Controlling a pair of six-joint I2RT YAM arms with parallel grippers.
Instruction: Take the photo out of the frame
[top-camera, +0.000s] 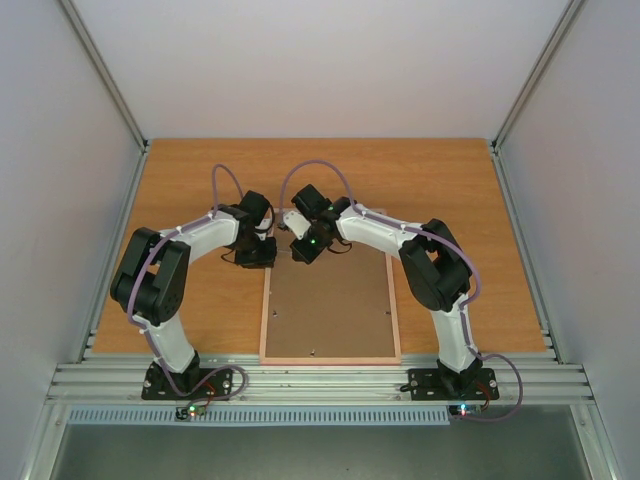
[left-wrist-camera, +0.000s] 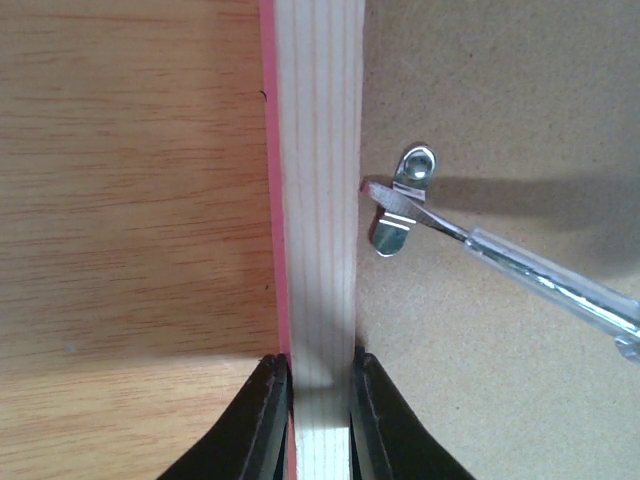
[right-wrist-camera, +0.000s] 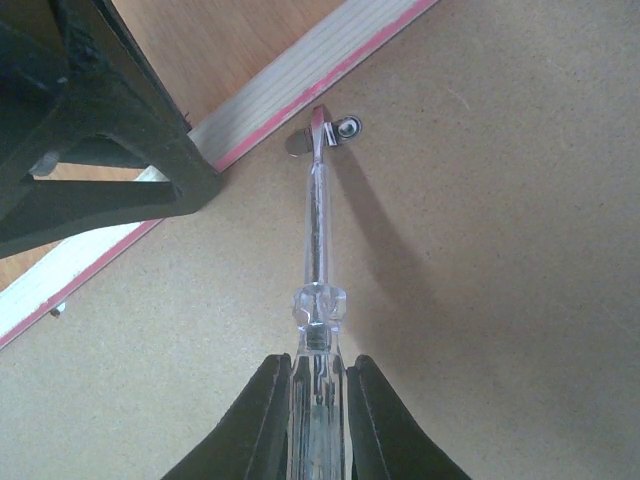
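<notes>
1. Because the frame (top-camera: 266, 310) lies face down on the wooden surface (top-camera: 190, 180), its brown backing board (top-camera: 330, 305) faces up and the photo cannot be seen. I judge it sits beneath that board, inside the frame.
2. The left hand (left-wrist-camera: 320, 385) is pressed onto the frame's pale wooden rail (left-wrist-camera: 318, 200), one finger on either side, likely to steady it against a sideways push.
3. The right hand (right-wrist-camera: 318, 385) pinches a clear-handled screwdriver (right-wrist-camera: 316, 230), its tip resting on a small metal retaining clip (left-wrist-camera: 405, 200), apparently to swivel it.
4. That clip lies on the board just beside the rail; whether it locks the board in I cannot tell.
5. No brand, label or writing can be read anywhere.
</notes>
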